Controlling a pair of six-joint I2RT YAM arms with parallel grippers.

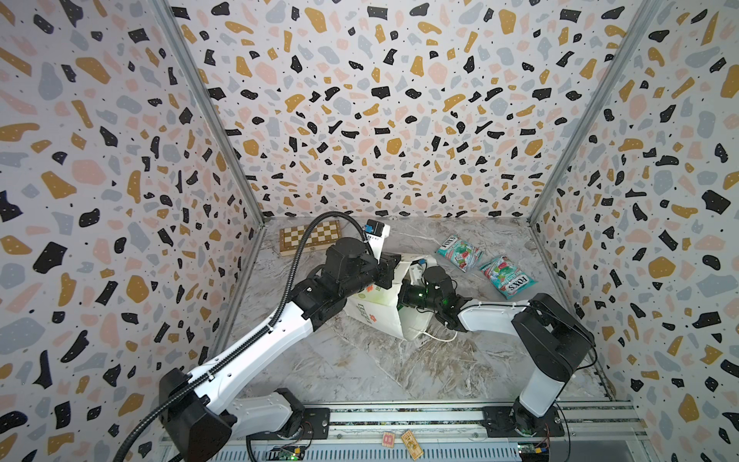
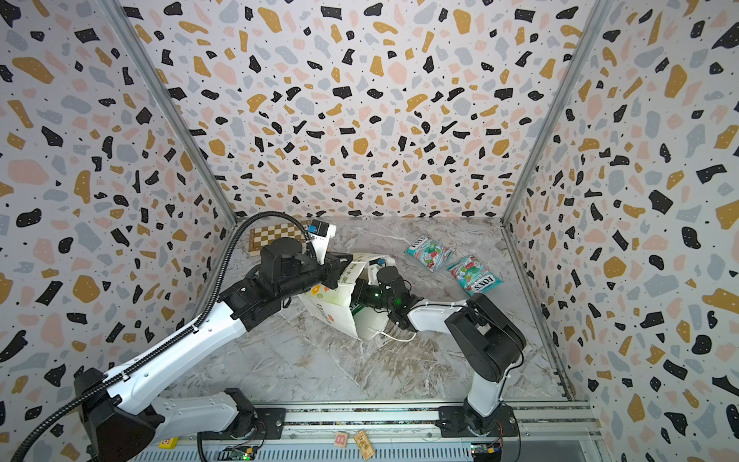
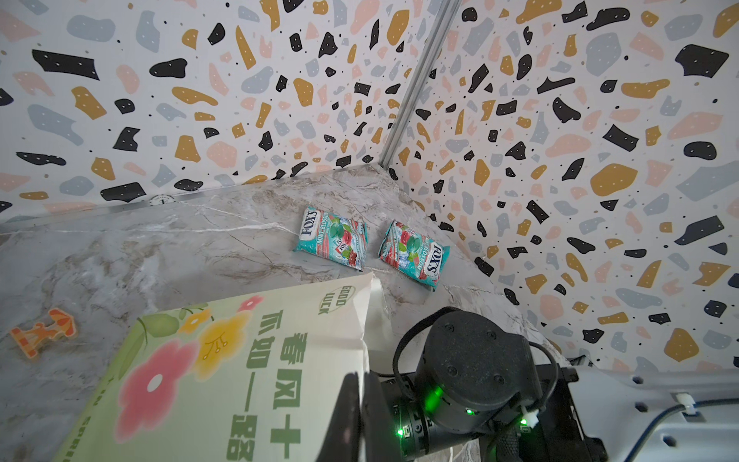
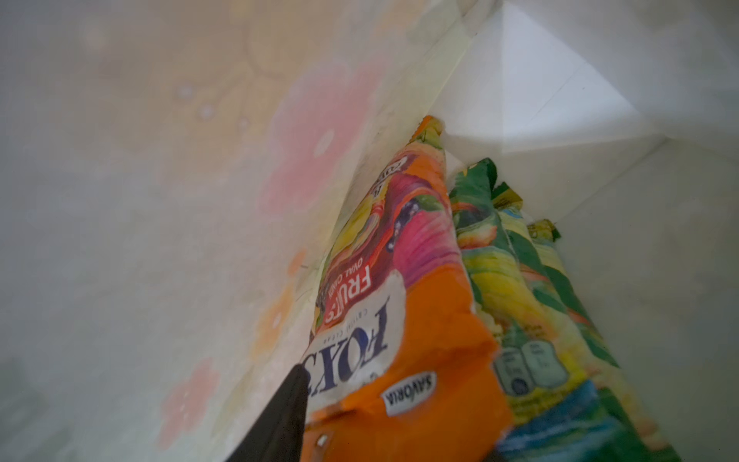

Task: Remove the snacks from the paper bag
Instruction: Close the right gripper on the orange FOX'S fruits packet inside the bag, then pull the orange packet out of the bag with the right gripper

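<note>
Far left: left gripper [image 1: 390,274] pinched shut on paper bag [image 1: 376,308] rim, holding mouth up. Thin paper may tear or slip; mouth then collapses onto other arm.

Middle: right gripper [image 4: 390,450] deep inside bag, finger [image 4: 280,412] against orange packet [image 4: 420,328]; gripped or not, cannot tell. Glossy film may slide free; green-yellow packets [image 4: 516,280] may drag along.

Right: teal packets [image 1: 459,252] out on table [image 1: 360,372].

Paper bag [image 1: 376,306] is down on its side mid-worktop [image 1: 360,372], flower print up, mouth gaping. A teal packet [image 1: 459,253] and a second teal packet [image 1: 506,277] lie flat beyond it, close together. Inside the bag, an orange packet [image 4: 400,320] sits against the printed wall, with green-yellow packets [image 4: 520,300] pressed alongside.
</note>
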